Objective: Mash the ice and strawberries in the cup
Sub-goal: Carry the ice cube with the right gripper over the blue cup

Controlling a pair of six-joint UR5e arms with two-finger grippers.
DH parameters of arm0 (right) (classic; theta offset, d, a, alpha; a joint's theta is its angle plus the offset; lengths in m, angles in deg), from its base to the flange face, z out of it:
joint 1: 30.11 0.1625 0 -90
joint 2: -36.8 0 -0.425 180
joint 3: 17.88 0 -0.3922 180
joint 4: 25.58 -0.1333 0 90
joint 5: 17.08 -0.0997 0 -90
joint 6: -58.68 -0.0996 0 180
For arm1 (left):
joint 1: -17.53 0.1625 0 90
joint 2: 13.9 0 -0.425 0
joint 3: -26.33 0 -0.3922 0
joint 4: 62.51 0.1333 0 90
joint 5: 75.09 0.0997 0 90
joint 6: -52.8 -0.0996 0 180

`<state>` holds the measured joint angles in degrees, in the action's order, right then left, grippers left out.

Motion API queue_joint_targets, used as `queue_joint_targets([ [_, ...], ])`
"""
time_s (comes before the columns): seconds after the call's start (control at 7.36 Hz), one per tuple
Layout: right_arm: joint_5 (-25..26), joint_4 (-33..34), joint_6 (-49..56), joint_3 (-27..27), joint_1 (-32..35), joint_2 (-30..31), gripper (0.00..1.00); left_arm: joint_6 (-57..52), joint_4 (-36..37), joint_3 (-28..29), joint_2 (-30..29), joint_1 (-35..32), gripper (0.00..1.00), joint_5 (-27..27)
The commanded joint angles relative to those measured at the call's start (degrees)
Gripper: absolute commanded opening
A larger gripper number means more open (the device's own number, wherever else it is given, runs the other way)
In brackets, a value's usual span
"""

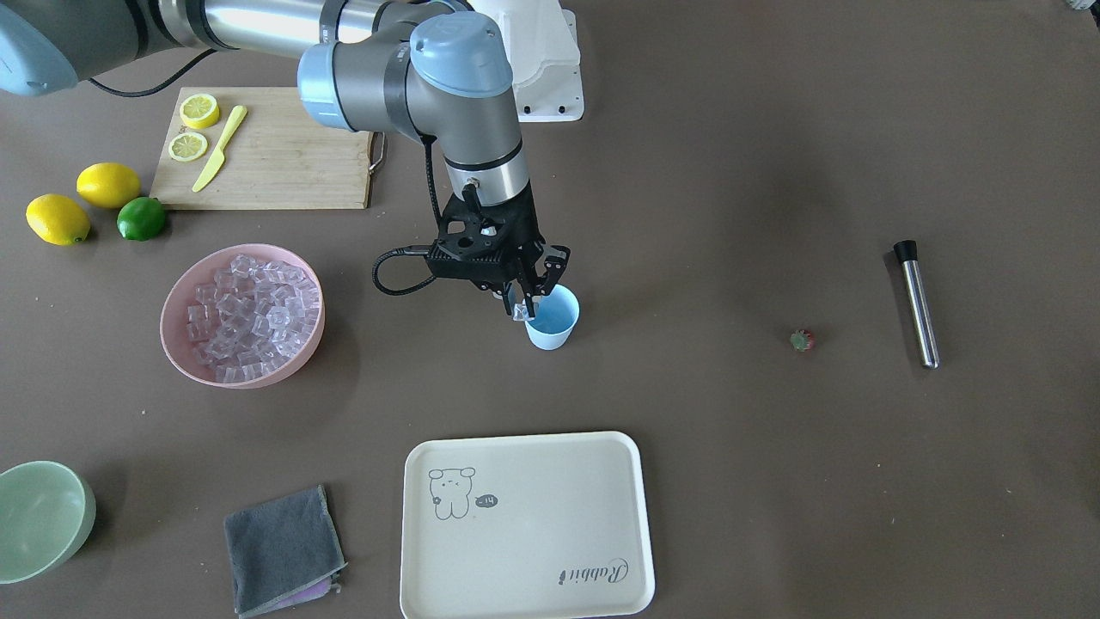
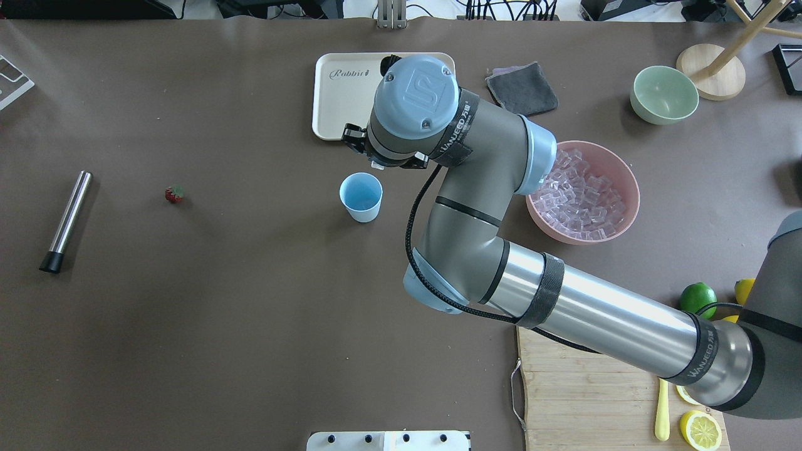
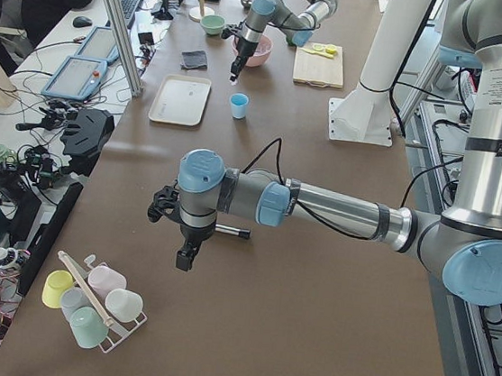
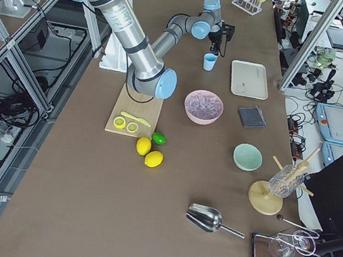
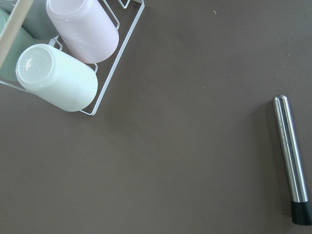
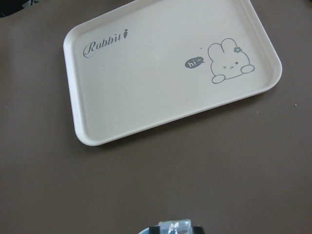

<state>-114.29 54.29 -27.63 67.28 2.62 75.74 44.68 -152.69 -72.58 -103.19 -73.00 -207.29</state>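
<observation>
Front-facing view: right gripper (image 1: 526, 303) pinches narrow on one ice cube (image 1: 521, 314), with the cup (image 1: 554, 327) just under the fingers at its rim. More ice (image 1: 249, 314) in pink bowl (image 1: 249, 381) lies well off one side of the fingers, strawberry (image 1: 802, 340) well off the other. Left gripper (image 3: 186, 259) hangs near metal rod (image 5: 290, 151); cannot tell its finger gap.

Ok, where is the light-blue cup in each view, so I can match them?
Front-facing: cup at centre, under the right gripper, which pinches an ice cube.
Overhead: cup at centre, below the tray.
Exterior left: cup far up the table, right of the tray.
Exterior right: cup near top, left of the tray.
Left wrist: not in it.
Right wrist: cannot tell; perhaps a sliver at the bottom edge.
Shared landmark: the cream tray.
</observation>
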Motion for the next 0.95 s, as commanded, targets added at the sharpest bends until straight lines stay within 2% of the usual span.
queue_joint_targets([
  [0.0,2.02,-3.83,-2.02,-4.19,-0.74,-2.19,0.12,0.03,0.0,0.21,0.0,0.0,0.98,0.01],
  [0.27,3.25,-5.43,-1.94,-5.18,-1.96,-2.12,0.15,0.03,0.0,0.12,0.26,0.0,0.99,0.01],
  [0.41,3.17,-5.34,-2.02,-4.93,-2.31,-2.12,0.28,0.12,0.0,0.21,0.17,0.0,0.98,0.01],
  [0.68,2.73,-5.17,-1.67,-4.22,-3.02,-1.68,0.3,0.12,0.0,0.56,-0.09,0.0,0.98,0.01],
  [0.81,2.73,-5.08,-1.67,-4.05,-3.02,-1.59,0.75,0.12,0.0,0.56,-0.09,0.0,0.99,0.01],
])
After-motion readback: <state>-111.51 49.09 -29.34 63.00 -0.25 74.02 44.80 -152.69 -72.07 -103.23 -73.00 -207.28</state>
